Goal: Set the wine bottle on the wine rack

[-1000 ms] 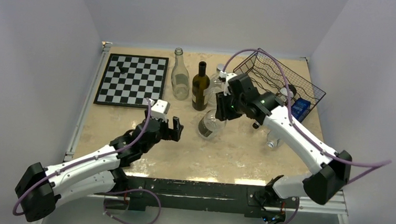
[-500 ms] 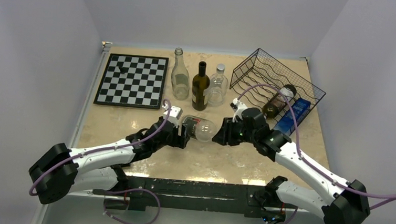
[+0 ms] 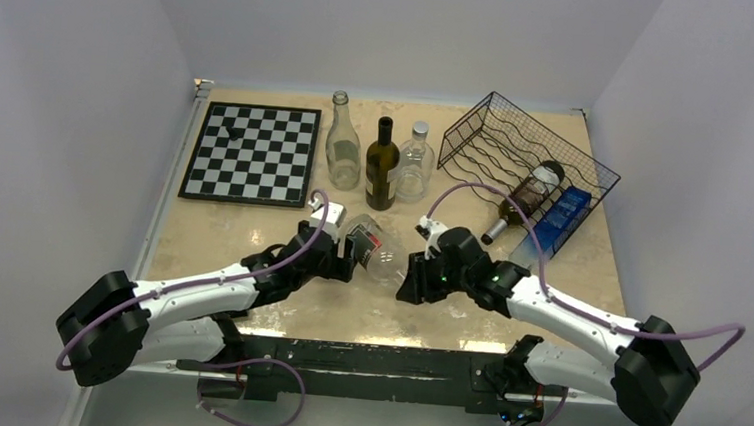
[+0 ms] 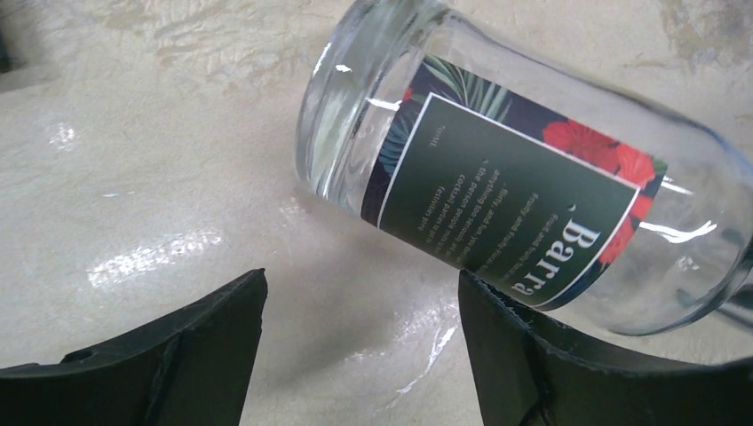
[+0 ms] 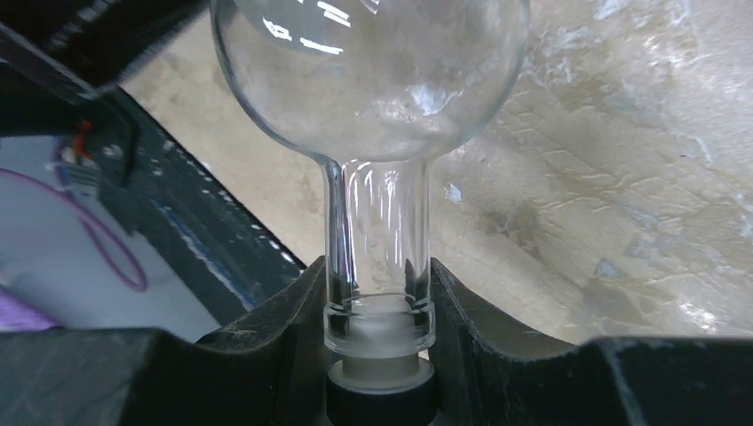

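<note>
Two pincers | right pincer (image 5: 380,297) clamped on wine bottle (image 4: 506,204) neck | left pincer (image 4: 360,324) apart at its base

Wine bottle off the rack, held at near centre.
Clear glass wine bottle (image 3: 379,245), with a dark green label and red flowers, is tipped nearly on its side, its neck clamped in the right gripper (image 3: 411,271). The black wire wine rack (image 3: 528,148) stands far right, well apart.
</note>
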You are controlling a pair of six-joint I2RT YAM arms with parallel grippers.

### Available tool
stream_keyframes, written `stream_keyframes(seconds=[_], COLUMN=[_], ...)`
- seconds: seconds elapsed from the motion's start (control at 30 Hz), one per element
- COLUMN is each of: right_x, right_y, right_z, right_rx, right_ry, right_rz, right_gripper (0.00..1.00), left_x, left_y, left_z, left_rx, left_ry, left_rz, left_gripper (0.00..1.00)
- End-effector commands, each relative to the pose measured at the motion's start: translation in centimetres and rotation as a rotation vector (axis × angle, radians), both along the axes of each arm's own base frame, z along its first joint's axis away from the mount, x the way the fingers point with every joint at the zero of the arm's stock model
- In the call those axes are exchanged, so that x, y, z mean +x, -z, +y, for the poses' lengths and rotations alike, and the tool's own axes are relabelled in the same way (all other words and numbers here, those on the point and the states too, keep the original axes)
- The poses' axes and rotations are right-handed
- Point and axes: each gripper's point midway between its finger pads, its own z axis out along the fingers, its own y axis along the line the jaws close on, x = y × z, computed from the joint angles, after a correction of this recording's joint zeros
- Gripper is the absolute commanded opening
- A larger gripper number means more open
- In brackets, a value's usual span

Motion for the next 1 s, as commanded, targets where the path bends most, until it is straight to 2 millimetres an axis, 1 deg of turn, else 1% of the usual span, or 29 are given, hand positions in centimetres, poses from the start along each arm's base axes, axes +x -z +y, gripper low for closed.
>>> stream_keyframes(seconds=[0.0,0.1,0.17,0.23,0.37,0.47,0.53,0.63,0.7,0.8,0.93,0.97], right_x=[0.7,1.1,1.4,1.9,2.0,2.4,2.6,2.9,3.2,3.4,4.0,4.2], right_y=[0.3,1.1,1.8,2.3,3.1,3.8,4.1,4.9,5.3,5.8,5.5,5.3], right_z=[2.6,3.3,3.1,2.7,3.5,3.7,4.0,4.0,4.0,4.1,4.4,4.7], right_rx=[-0.053,-0.161,-0.232,-0.287,-0.302,-0.318,-0.319,-0.329,-0.334,-0.348,-0.354,-0.355], right_ry=[-0.042,-0.024,0.007,0.04,0.021,0.031,0.03,0.04,0.055,0.077,0.108,0.113], right_rz=[-0.145,-0.196,-0.225,-0.254,-0.31,-0.321,-0.327,-0.339,-0.345,-0.34,-0.345,-0.348], right_gripper=[0.0,0.0,0.0,0.0,0.0,0.1,0.23,0.38,0.45,0.56,0.68,0.68], left_x=[1.4,1.7,1.8,1.5,1.2,1.0,0.8,0.6,0.5,0.3,0.0,0.0], left_y=[-3.1,-3.9,-4.5,-4.5,-5.7,-7.0,-7.6,-8.1,-8.1,-7.4,-6.6,-6.6], left_z=[0.3,1.3,1.6,2.1,2.2,2.5,2.9,3.3,3.5,3.8,4.1,4.2], left_rx=[-0.018,0.004,-0.001,0.009,-0.013,-0.024,-0.031,-0.041,-0.038,-0.026,-0.013,-0.013], left_ry=[-0.046,-0.072,-0.083,-0.09,-0.087,-0.088,-0.095,-0.099,-0.102,-0.105,-0.105,-0.107], left_rz=[-0.095,-0.126,-0.146,-0.14,-0.148,-0.157,-0.165,-0.18,-0.181,-0.166,-0.154,-0.154], left_gripper=[0.85,0.87,0.88,0.88,0.89,0.89,0.89,0.89,0.89,0.89,0.9,0.9])
